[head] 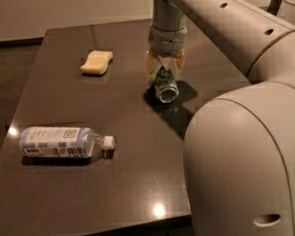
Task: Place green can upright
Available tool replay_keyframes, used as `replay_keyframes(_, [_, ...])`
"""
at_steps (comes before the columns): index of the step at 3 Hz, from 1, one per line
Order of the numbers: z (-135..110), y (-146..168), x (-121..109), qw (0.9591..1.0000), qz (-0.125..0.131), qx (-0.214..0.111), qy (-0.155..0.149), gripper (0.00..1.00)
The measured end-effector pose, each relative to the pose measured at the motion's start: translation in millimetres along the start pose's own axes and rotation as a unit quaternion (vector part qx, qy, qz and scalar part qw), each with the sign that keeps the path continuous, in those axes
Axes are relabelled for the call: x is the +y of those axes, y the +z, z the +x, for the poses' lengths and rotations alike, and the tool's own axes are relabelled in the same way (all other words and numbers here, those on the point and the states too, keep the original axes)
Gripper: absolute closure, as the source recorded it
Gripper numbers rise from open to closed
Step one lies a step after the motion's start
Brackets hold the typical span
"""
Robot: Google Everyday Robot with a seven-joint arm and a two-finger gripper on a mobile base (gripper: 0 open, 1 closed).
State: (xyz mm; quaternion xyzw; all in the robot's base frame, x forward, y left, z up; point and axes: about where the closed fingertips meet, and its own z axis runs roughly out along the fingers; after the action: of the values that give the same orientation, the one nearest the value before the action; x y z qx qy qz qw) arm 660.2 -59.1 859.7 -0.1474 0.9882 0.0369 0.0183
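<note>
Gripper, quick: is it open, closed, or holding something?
Gripper: still closing on the green can, which lies on its side on the table.

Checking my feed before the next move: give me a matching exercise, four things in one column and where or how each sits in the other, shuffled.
Things:
1. can
2. bottle
3. sponge
4. hand

States:
A. lying on its side, near left of the table
B. closing around the can, over the table's far middle
C. pale yellow, far left
D. not upright, silver end toward the camera

Pairs: 1-D, 2-A, 3-C, 4-B
</note>
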Motion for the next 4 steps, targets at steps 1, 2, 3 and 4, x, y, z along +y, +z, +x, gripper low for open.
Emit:
replay_keyframes(1, [-1, -6, 0, 0.9999, -0.005, -0.010, -0.010, 0.64])
replay_keyframes(2, [0, -22, 4, 0.9985, -0.021, -0.035, -0.036, 0.88])
replay_keyframes(3, [4, -44, 8, 0.9923, -0.039, -0.083, -0.083, 1.00])
replay_keyframes(4, [9, -65, 14, 0.9755, -0.061, -0.152, -0.147, 1.00])
